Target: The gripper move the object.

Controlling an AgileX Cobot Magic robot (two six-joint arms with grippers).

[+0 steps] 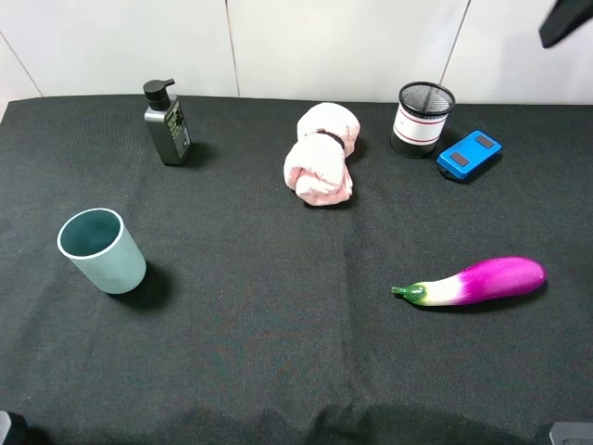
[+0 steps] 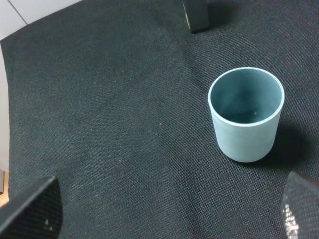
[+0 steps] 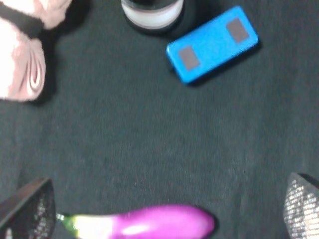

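The black wire-mesh pen cup (image 1: 424,120) with its white, red-edged band stands upright at the back right of the black table. In the right wrist view only its lower part (image 3: 152,14) shows, at the frame edge. My right gripper (image 3: 164,199) is open and empty. It hangs above the table between the cup and a purple eggplant (image 3: 149,223), well apart from the cup. My left gripper (image 2: 164,219) is open and empty, a short way from the pale teal cup (image 2: 246,114). Neither claw shows clearly in the exterior high view.
A blue flat device (image 1: 469,154) lies right beside the mesh cup. A pink rolled cloth (image 1: 321,154) is at back centre, a dark pump bottle (image 1: 167,122) at back left, the teal cup (image 1: 100,250) at left and the eggplant (image 1: 477,281) at front right. A black shape (image 1: 565,23) shows at the top right.
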